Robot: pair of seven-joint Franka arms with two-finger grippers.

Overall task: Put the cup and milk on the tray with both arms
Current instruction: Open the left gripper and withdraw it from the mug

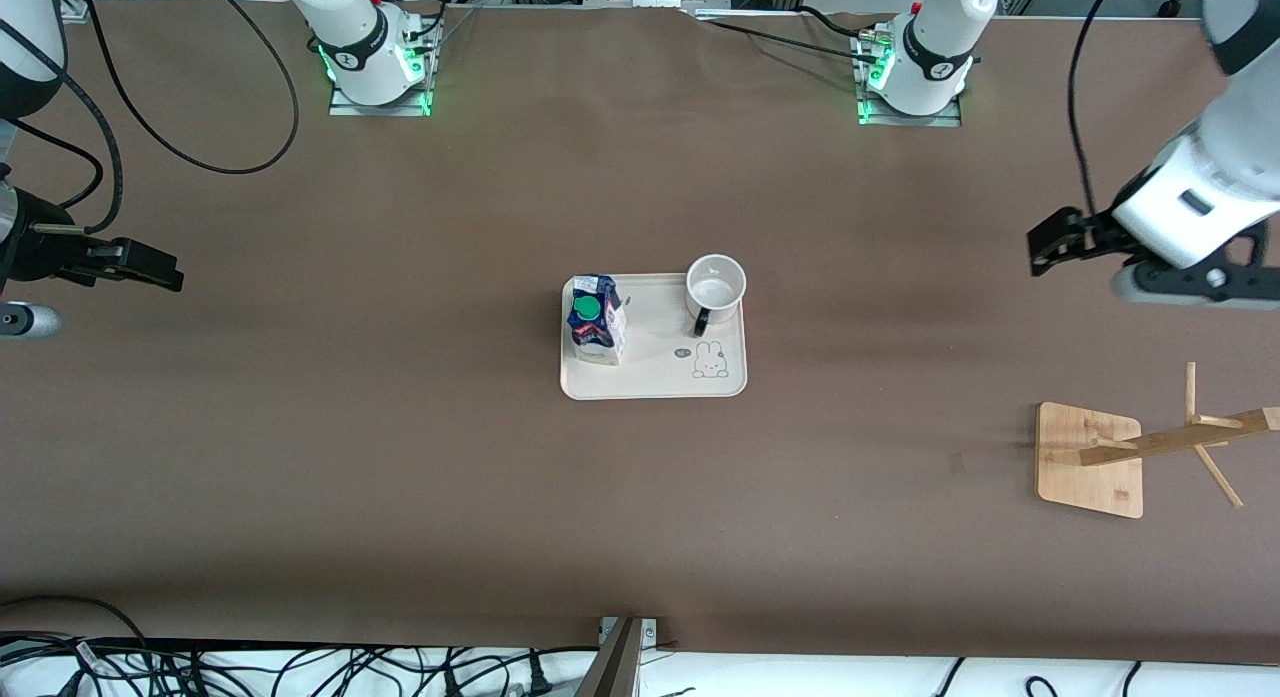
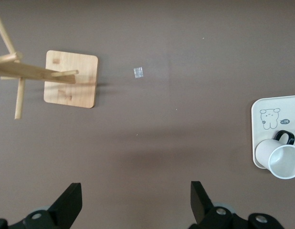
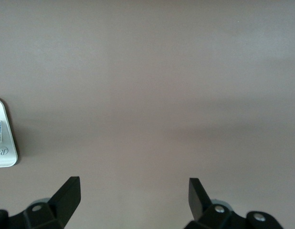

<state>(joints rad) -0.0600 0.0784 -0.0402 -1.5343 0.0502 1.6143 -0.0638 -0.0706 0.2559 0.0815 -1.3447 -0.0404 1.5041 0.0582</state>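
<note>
Robotics lab: bolted arm bases (image 1: 375,72), loose cables (image 1: 200,667).

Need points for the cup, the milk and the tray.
cup (image 1: 715,280): front view, inside of the white bowl.
milk (image 1: 587,306): front view, green cap on top.
tray (image 1: 655,382): front view, bare cream floor near the rim closest to the camera.

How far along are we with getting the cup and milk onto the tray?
Looks done: the milk and the cup both stand upright on the tray, milk toward the right arm's end, cup toward the left arm's. Nothing is in hand: the left gripper and right gripper are open, empty, over bare table at their own ends. Nothing of the placing appears left.
</note>
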